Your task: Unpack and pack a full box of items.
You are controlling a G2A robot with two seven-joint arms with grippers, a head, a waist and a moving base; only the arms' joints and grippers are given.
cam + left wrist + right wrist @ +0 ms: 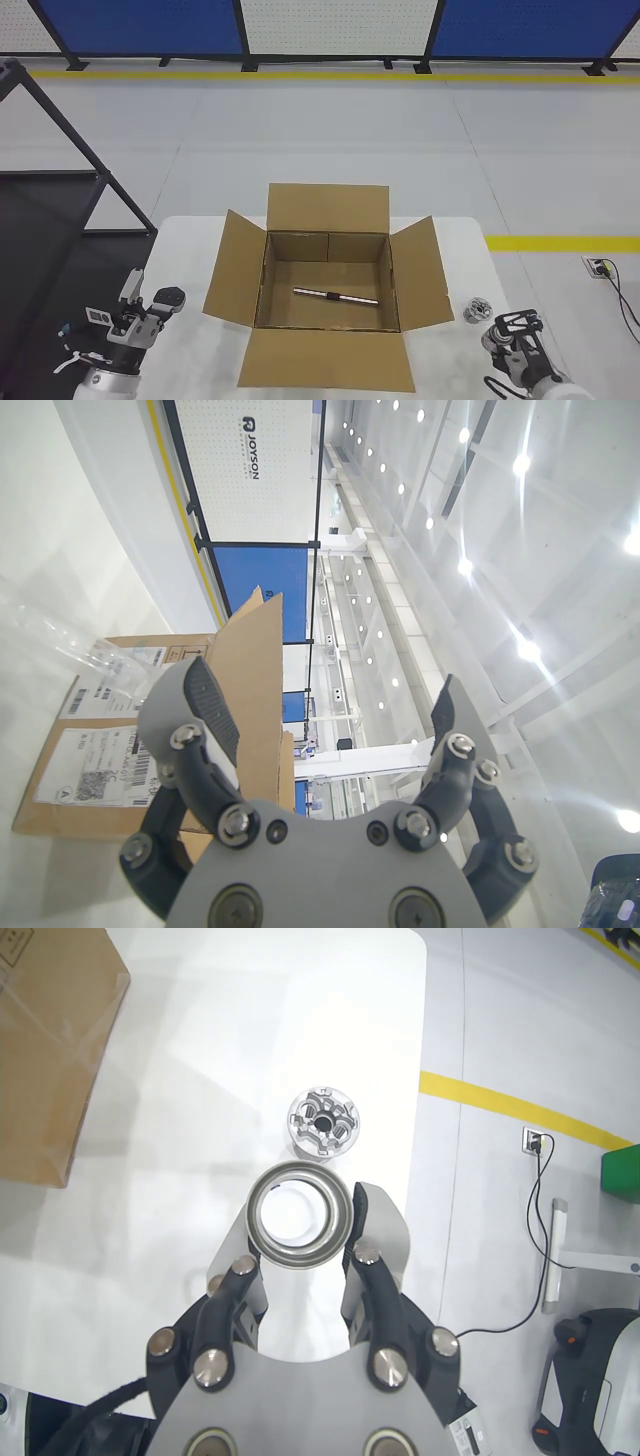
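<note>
On my left, the left gripper [325,700] is raised high near the table [185,250] edge. It is tilted upward beside the open cardboard box [327,208], with its fingers spread wide and holding nothing. A thin rod [336,296] lies on the box floor. On my right, the right gripper [302,1215] points mostly forward, clamped around a metal ring [299,1255] just beside a toothed metal hub [324,1122].

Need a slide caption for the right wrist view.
Right gripper holds a metal ring over the white table, beside a cast metal hub.
</note>
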